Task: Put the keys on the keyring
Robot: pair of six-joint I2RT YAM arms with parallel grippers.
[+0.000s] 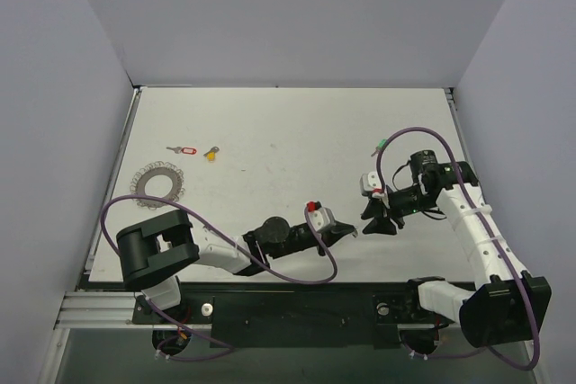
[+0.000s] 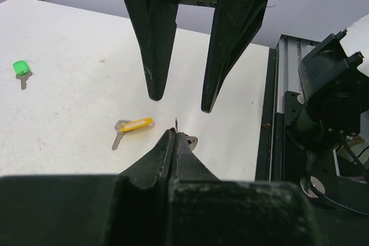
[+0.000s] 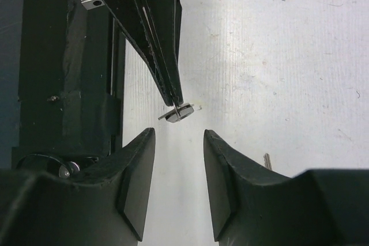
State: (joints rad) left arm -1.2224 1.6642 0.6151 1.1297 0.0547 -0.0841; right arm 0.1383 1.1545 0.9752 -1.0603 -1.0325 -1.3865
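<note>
Left tool (image 2: 176, 135) pinches a small silvery metal key (image 3: 180, 112) above the white bench (image 1: 297, 132) near its front edge; right tool (image 3: 179, 136) faces it, spread. Coiled silvery wire keyring (image 1: 159, 180) lies by the left edge.

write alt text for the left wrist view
The left gripper, shut, pinches a small key, facing the open right gripper. On the white table lie a yellow-tagged key and, farther left, a green-headed key.
</note>
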